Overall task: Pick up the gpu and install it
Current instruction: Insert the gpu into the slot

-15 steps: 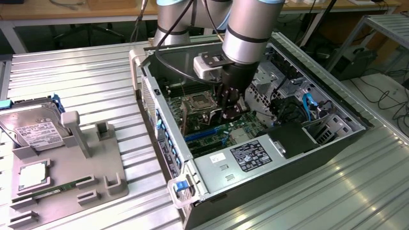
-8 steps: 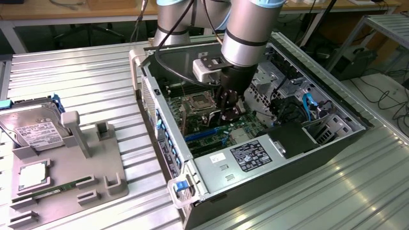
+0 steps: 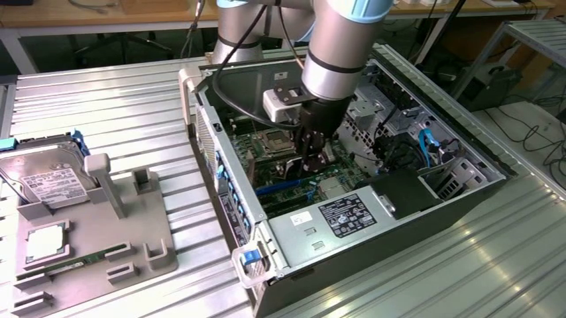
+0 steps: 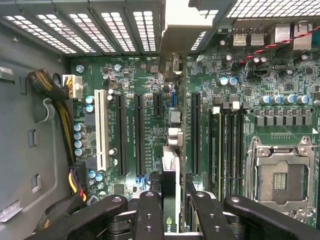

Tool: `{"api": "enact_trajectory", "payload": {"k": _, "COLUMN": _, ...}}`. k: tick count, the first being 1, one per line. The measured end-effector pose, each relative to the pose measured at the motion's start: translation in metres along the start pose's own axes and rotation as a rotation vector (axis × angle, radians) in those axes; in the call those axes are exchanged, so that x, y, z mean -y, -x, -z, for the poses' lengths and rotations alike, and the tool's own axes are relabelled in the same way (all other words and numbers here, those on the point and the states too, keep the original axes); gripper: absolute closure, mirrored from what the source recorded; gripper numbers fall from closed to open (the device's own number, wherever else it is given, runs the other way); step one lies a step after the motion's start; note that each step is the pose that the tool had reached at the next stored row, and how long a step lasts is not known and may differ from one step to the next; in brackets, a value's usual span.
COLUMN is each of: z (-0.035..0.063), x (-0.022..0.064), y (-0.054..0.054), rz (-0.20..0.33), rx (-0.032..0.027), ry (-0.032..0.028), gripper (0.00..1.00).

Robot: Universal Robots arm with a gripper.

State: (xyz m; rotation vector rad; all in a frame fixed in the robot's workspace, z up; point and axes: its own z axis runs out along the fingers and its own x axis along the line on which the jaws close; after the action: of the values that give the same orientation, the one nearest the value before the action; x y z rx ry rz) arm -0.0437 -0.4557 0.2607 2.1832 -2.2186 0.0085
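The gripper (image 3: 311, 154) reaches down inside the open computer case (image 3: 232, 192), over the green motherboard (image 4: 150, 90). In the wrist view its 2 black fingers (image 4: 150, 215) are closed narrow on the gpu (image 4: 170, 192), seen edge-on as a thin black card held upright between them, with its pale metal bracket (image 4: 182, 25) rising at the far end against the case's vented rear wall. The card hangs over the gap between 2 long black expansion slots (image 4: 139, 135), close to the board; whether its lower edge is already touching a slot cannot be told. A white slot (image 4: 101, 130) lies beside the black ones, and the empty CPU socket (image 4: 280, 180) with its metal frame sits toward the other side of the board, next to the black memory slots (image 4: 230, 145).

In the exterior view the case lies on its side on a ribbed metal table (image 3: 124, 106), toward the table's middle. The grey power supply (image 3: 345, 215) with its label fills the case's near corner. Near the table's edge at the exterior view's left stands a grey parts holder (image 3: 97, 252), carrying a hard drive (image 3: 49, 175) with a white label, a CPU (image 3: 46, 242) and a green memory stick (image 3: 75, 264).
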Motion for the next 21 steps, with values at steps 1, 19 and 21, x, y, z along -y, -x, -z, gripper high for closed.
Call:
{"api": "enact_trajectory", "payload": {"k": 1, "z": -0.0008, "x": -0.0008, "y": 0.0, "rz": 0.0, "rx": 0.0004, "ry": 0.0, "gripper": 0.73}}
{"api": "enact_trajectory", "payload": {"k": 19, "z": -0.0034, "x": -0.0095, "y": 0.0, "rz": 0.004, "rx": 0.0145, "ry": -0.0055, "gripper": 0.73}}
{"api": "enact_trajectory", "payload": {"k": 21, "z": -0.0034, "x": -0.0096, "y": 0.0, "rz": 0.003, "rx": 0.0183, "ry": -0.0054, "gripper": 0.73}}
